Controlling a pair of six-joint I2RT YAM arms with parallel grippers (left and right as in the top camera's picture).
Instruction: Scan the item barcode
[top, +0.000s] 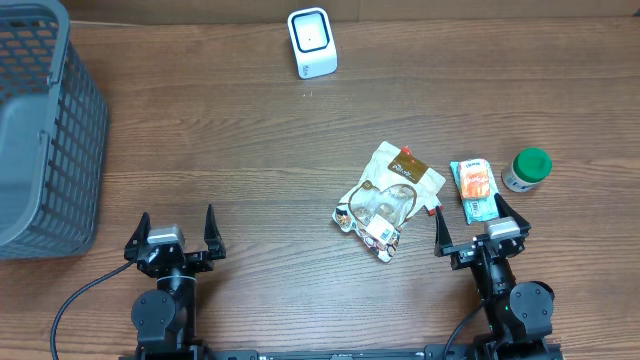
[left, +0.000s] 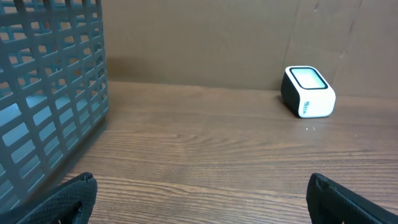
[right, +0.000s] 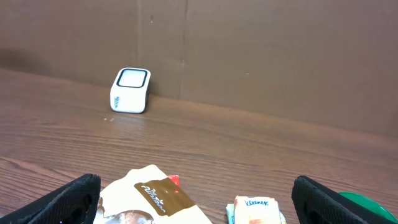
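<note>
- Brown wood-grain table (top: 300, 130) carries everything, and a plain brown wall (right: 249, 50) stands behind it.
- The white scanner (top: 312, 42) sits upright at the far edge near the middle, its window facing up. It is well apart from both arms and from every item.
- A grey mesh basket (top: 85, 120) fills the far left corner and runs out of frame.
- Four items lie right of centre, one mostly hidden under the bag, none of them held.
- The bag (top: 390, 190) is crinkled, cream with a brown label and a clear window, and lies flat. A small white label at its near end is too small to read.
- The tissue pack (top: 473, 185), blue and orange, lies flat just right of the bag.
- The jar (top: 527, 168) has a green lid and stands upright just right of the pack.
- The left gripper (top: 177, 218) is at the near edge on the left, its jaws spread wide over bare wood with nothing between them. Its wrist view shows the basket at left and the scanner far off at right.
- The right gripper (top: 469, 212) is at the near edge on the right, its jaws spread wide and gripping nothing. Seen from overhead, its fingertips reach the near end of the pack, but I cannot tell whether they touch it.
- In the right wrist view, the bag and pack lie low between the two fingers (right: 62, 199), with the scanner beyond them at left.
- A black cable (top: 70, 300) curves from the left arm's base toward the near edge.
</note>
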